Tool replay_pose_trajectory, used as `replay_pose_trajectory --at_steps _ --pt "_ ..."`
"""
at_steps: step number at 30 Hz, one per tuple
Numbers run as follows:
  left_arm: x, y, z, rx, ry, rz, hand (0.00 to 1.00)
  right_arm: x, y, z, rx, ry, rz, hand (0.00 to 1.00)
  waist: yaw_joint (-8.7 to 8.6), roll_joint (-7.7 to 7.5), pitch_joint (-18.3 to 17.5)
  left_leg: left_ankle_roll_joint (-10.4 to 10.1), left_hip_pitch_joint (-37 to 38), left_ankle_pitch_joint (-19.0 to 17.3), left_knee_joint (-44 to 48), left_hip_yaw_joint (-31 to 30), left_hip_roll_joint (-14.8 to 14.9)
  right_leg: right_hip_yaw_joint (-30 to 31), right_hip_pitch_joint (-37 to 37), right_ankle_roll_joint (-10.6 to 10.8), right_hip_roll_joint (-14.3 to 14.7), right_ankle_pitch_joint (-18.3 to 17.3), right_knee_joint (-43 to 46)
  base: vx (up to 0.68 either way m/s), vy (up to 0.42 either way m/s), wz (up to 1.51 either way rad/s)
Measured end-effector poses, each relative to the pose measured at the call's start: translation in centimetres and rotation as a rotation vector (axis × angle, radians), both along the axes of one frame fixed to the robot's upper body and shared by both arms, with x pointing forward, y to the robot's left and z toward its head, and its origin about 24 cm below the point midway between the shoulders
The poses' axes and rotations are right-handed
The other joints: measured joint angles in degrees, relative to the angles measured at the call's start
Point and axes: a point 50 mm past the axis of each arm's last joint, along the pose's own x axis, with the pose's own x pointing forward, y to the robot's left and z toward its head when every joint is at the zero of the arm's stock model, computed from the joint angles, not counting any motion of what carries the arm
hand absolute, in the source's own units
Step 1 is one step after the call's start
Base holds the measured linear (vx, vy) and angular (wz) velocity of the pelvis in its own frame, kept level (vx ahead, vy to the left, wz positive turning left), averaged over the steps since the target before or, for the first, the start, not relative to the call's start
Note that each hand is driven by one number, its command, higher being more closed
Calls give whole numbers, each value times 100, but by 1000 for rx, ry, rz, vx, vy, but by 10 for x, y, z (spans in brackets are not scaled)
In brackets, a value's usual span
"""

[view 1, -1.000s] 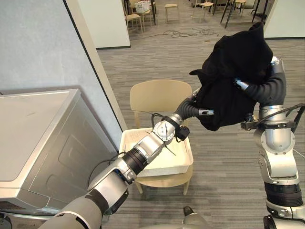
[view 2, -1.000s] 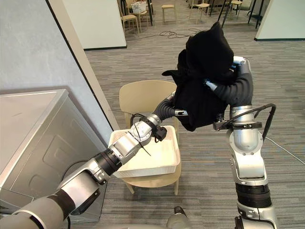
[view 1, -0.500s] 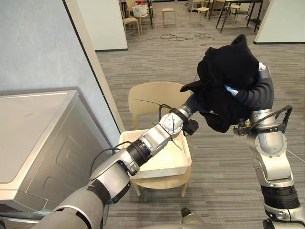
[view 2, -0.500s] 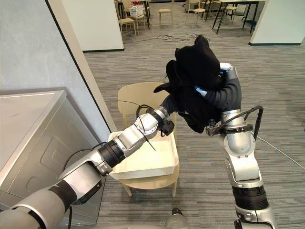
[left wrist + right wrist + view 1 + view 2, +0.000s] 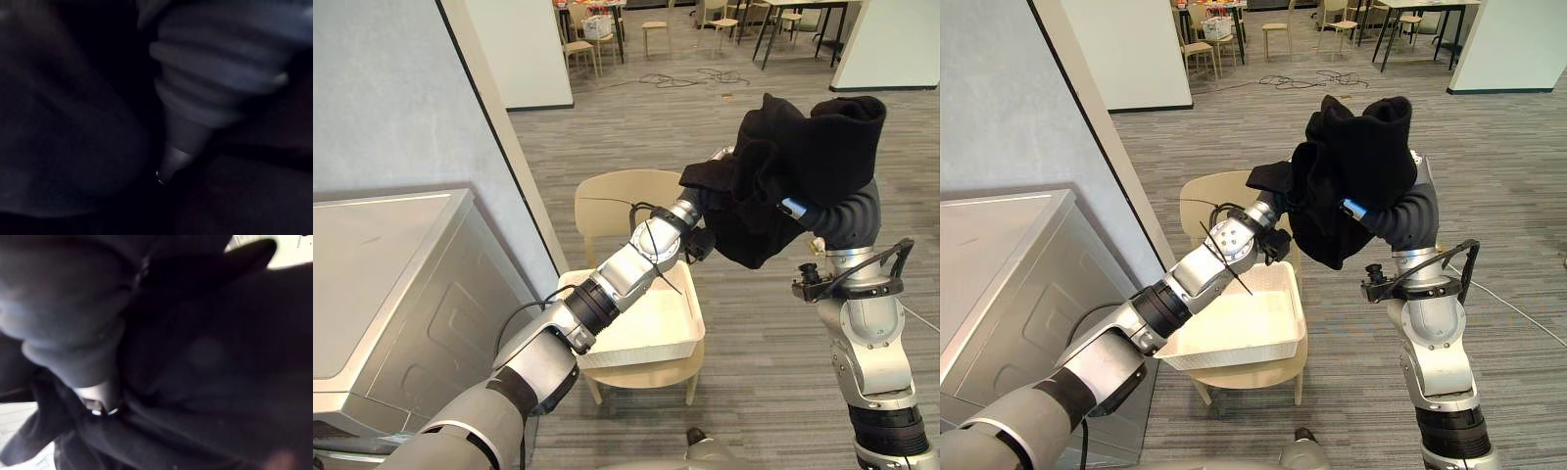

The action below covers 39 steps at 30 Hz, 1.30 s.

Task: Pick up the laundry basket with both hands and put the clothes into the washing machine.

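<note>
A black garment (image 5: 793,162) hangs bunched in the air above and to the right of the white laundry basket (image 5: 683,338). It is draped over my right hand (image 5: 791,207), whose thumb presses into the cloth, so the hand is shut on it. My left arm stretches up across the basket, and my left hand (image 5: 703,210) goes into the garment's left side, where the cloth hides it. The basket's inside (image 5: 1234,328) looks bare. Both wrist views are dark with black cloth (image 5: 73,122) (image 5: 220,357) around each hand's ribbed cover.
The basket rests on a beige chair (image 5: 607,201). A grey washing machine (image 5: 382,284) stands at the left against a blue-grey wall (image 5: 401,88). Grey plank floor (image 5: 754,352) lies open to the right, with chairs and tables far behind.
My left hand has risen from under the garment's lower edge and pushed into its left side. The right arm swung the garment slightly left, and its peak has flopped over.
</note>
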Motion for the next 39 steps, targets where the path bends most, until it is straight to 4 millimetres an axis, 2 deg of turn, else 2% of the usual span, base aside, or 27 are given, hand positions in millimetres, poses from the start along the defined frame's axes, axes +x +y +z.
replay_pose_trajectory --at_steps 7,10,13,15,17,19,20,21,22,24,26,27,28,31,32,34,35,37,38,39 --pt "10 17 10 -66 4 76 100 -5 -5 -12 41 47 -13 0 23 66 -43 -6 2 4 0 -6 -1 -3 -1 -2 0 -1 5 0 0 0" --pt "14 30 11 -120 19 114 100 -10 -23 -18 101 78 -73 0 39 86 -56 -6 1 4 0 -8 0 -4 -1 -2 0 -1 1 0 0 0" --pt "17 67 13 -223 15 209 100 -23 -60 -22 164 91 -226 0 20 119 -77 -5 1 3 0 -9 1 -5 1 -3 0 0 -11 0 0 0" --pt "17 109 7 -281 8 322 100 -36 -88 -22 209 76 -359 0 -2 134 -87 -5 1 1 0 -13 3 -9 3 -4 0 1 -16 0 0 0" --pt "13 144 1 -332 5 424 100 -47 -105 -22 239 66 -445 0 0 135 -88 -6 1 1 1 -28 3 -22 7 -5 0 1 -18 0 0 2" --pt "0 197 -11 -405 5 602 100 -65 -124 -24 248 64 -552 0 -8 137 -90 -7 1 -1 1 -81 6 -70 37 -13 -4 -3 -30 0 0 8" --pt "-6 209 -14 -423 1 645 100 -70 -128 -25 250 66 -581 0 -7 136 -90 -25 1 -15 1 -101 8 -85 45 -18 -5 -6 -32 3 -7 9" --pt "-22 235 -21 -458 -10 739 100 -81 -137 -29 265 70 -644 0 2 133 -92 -32 1 -20 1 -129 12 -106 56 -26 -4 -12 -37 8 -14 8" --pt "-36 252 -27 -477 -24 809 100 -89 -142 -33 280 78 -689 0 11 131 -94 -34 1 -25 1 -148 13 -125 72 -28 -8 -13 -51 10 -18 8" --pt "-60 272 -38 -478 -30 899 100 -102 -147 -46 304 125 -755 0 35 121 -169 -38 -24 -35 1 -188 13 -161 87 -30 -17 -14 -86 12 -16 10" --pt "-77 278 -49 -484 -12 940 100 -110 -149 -65 341 206 -793 0 130 93 -289 -43 -48 -38 2 -227 10 -207 95 -39 -32 -17 -103 23 -15 12" --pt "-87 278 -56 -494 2 958 100 -116 -149 -81 382 266 -815 0 165 58 -341 -44 -48 -39 3 -270 4 -257 125 -55 -49 -20 -104 19 -10 15" --pt "-91 278 -59 -497 11 964 100 -117 -148 -86 399 287 -818 0 167 53 -348 -44 -47 -39 3 -293 0 -284 145 -68 -58 -15 -104 9 -9 19" --pt "-112 277 -86 -478 105 977 100 -125 -143 -115 477 391 -843 0 205 66 -359 -25 -44 -51 1 -387 -22 -374 214 -47 -95 -34 -112 -15 -8 18" --pt "-122 275 -100 -473 163 989 100 -130 -141 -136 524 467 -860 0 226 71 -361 -23 -57 -51 1 -458 -19 -427 238 -41 -94 -41 -110 -20 -16 15" --pt "-130 272 -117 -474 237 999 100 -140 -140 -160 579 562 -897 0 306 87 -356 -23 -61 -51 0 -520 -18 -458 259 -37 -93 -46 -110 -28 -24 15" --pt "-136 267 -136 -464 326 999 100 -151 -139 -185 626 664 -935 0 339 86 -351 -23 -77 -51 0 -579 -18 -502 283 -51 -95 -54 -109 -30 -23 19" --pt "-143 259 -167 -427 467 996 100 -160 -132 -216 690 794 -960 0 362 140 -363 -23 -93 -51 -1 -596 -15 -559 295 -58 -99 -62 -95 -24 -15 16" --pt "-147 255 -184 -395 547 996 100 -164 -126 -232 723 868 -964 0 438 181 -356 -24 -104 -51 -2 -603 -13 -568 296 -58 -99 -64 -87 -50 -23 7" --pt "-153 244 -208 -364 663 963 100 -170 -118 -252 734 981 -961 0 477 218 -342 -34 -140 -59 -2 -626 2 -594 301 -66 -96 -58 -81 -68 -32 16"
